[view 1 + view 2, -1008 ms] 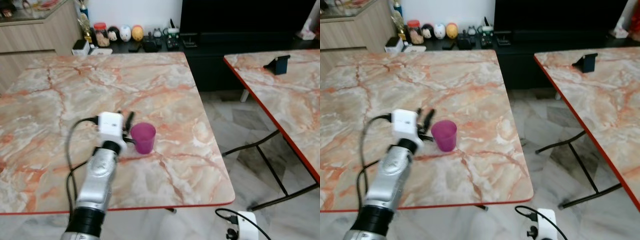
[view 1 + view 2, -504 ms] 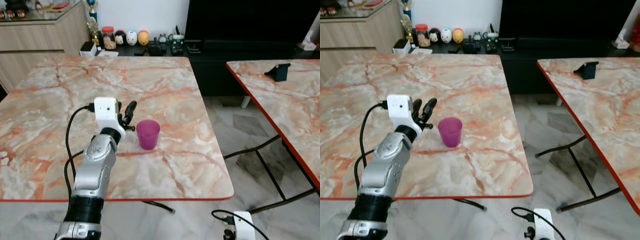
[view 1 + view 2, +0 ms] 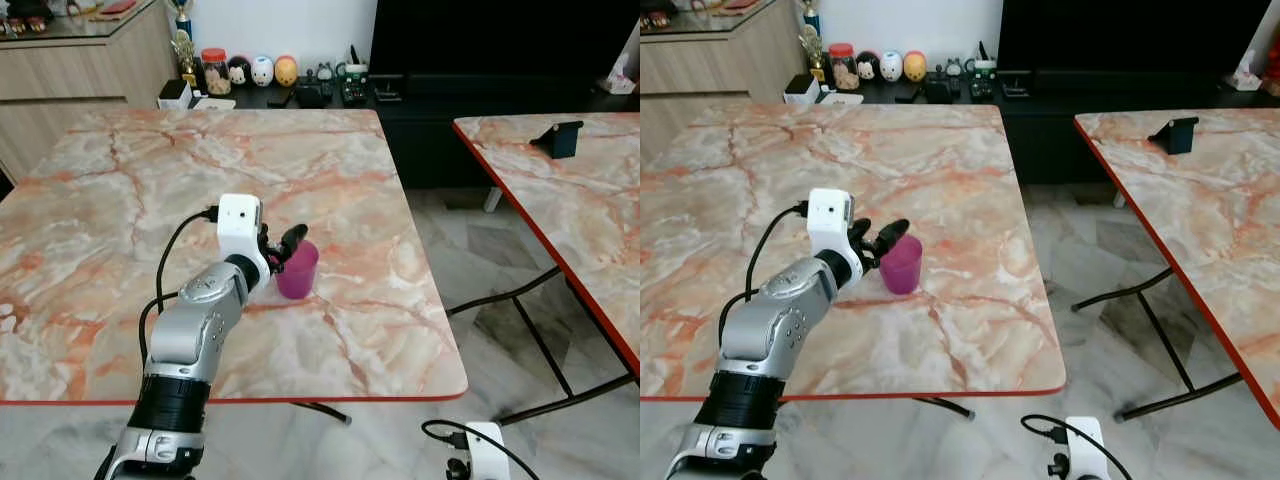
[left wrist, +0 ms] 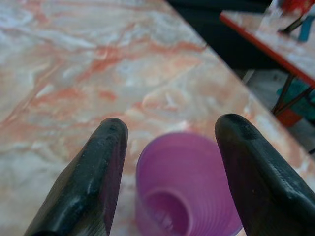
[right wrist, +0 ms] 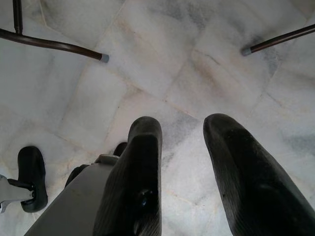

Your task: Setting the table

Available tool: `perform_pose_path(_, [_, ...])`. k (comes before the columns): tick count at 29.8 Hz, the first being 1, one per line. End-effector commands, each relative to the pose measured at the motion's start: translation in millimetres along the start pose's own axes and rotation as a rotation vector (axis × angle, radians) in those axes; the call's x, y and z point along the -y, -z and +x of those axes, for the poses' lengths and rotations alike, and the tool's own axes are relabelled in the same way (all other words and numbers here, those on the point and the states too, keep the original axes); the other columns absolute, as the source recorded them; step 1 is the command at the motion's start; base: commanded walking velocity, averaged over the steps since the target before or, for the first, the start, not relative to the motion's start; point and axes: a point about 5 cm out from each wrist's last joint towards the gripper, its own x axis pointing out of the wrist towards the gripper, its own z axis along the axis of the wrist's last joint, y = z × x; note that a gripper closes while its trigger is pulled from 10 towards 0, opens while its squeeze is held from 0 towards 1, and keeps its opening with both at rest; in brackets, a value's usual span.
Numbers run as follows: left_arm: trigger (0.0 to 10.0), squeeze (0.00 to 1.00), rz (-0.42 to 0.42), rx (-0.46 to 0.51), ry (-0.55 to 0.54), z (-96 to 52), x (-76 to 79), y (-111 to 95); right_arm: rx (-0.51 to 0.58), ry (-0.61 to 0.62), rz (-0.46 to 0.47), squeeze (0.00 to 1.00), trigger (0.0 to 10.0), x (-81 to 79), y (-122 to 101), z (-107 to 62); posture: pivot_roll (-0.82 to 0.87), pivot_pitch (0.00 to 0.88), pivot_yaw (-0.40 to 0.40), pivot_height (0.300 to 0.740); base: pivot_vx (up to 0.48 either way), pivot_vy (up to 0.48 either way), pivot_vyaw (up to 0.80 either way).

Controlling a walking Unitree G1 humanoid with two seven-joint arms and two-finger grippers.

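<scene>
One purple cup (image 3: pixel 297 270) on table (image 3: pixel 120 190); left gripper (image 4: pixel 170 172) spread wide around it, not yet gripping. Table mostly unset.

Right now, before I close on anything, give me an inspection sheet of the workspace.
Surface: marble-patterned table with red edging; bare apart from the cup.
Job's things: purple cup, upright and empty, near the table's right side.
Clutter: nothing seen on this table.
Grippers: left gripper open, one finger on each side of the cup; right gripper open, hanging over the floor.
Cables: black cable looping along the left arm; another by the right wrist.
Surroundings: second table on the right carrying a small dark stand; shelf with jars and figurines behind.
</scene>
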Motion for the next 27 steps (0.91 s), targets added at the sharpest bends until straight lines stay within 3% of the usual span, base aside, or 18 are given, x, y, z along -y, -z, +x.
perform_pose_path(1, [10.0, 1.00, 0.038, -0.013, -0.008, -1.5, 1.1, -3.9, -0.008, 0.000, -0.008, 0.00, 10.0, 1.5, 0.0, 0.0, 0.12, 0.000, -0.037, 0.707, 0.000, 0.000, 0.00])
perform_pose_path(5, [10.0, 1.00, -0.004, -0.045, -0.058, -1.3, -5.0, -2.4, -0.009, -0.002, -0.012, 0.00, 10.0, 1.5, 0.1, 0.0, 0.12, 0.000, -0.037, 0.707, 0.000, 0.000, 0.00])
perform_pose_path(6, [10.0, 0.14, -0.017, -0.045, -0.061, -1.0, -5.4, -2.6, -0.010, -0.003, -0.013, 0.00, 10.0, 1.5, 0.1, 0.0, 0.12, 0.000, -0.037, 0.707, 0.000, 0.000, 0.00])
perform_pose_path(7, [10.0, 0.00, -0.026, -0.044, -0.060, -0.8, -5.5, -3.3, -0.009, -0.003, -0.014, 0.00, 10.0, 1.5, 0.0, 0.0, 0.12, 0.000, -0.037, 0.707, 0.000, 0.000, 0.00])
perform_pose_path(16, [10.0, 0.00, -0.046, -0.055, -0.036, -0.1, 0.2, -7.6, -0.008, -0.006, -0.018, 0.00, 10.0, 1.4, -0.4, 0.1, 0.12, 0.000, -0.037, 0.707, 0.000, 0.000, 0.00])
perform_pose_path(20, [10.0, 0.00, 0.018, -0.081, -0.054, 0.2, -1.1, -6.5, -0.008, -0.008, -0.020, 0.00, 10.0, 1.3, -0.6, 0.1, 0.12, 0.000, -0.037, 0.707, 0.000, 0.000, 0.00])
perform_pose_path(27, [10.0, 0.00, 0.049, -0.108, -0.072, 1.3, -2.5, -4.1, -0.007, -0.006, -0.016, 0.00, 10.0, 1.4, -0.7, 0.1, 0.12, 0.000, -0.036, 0.707, 0.000, 0.000, 0.00])
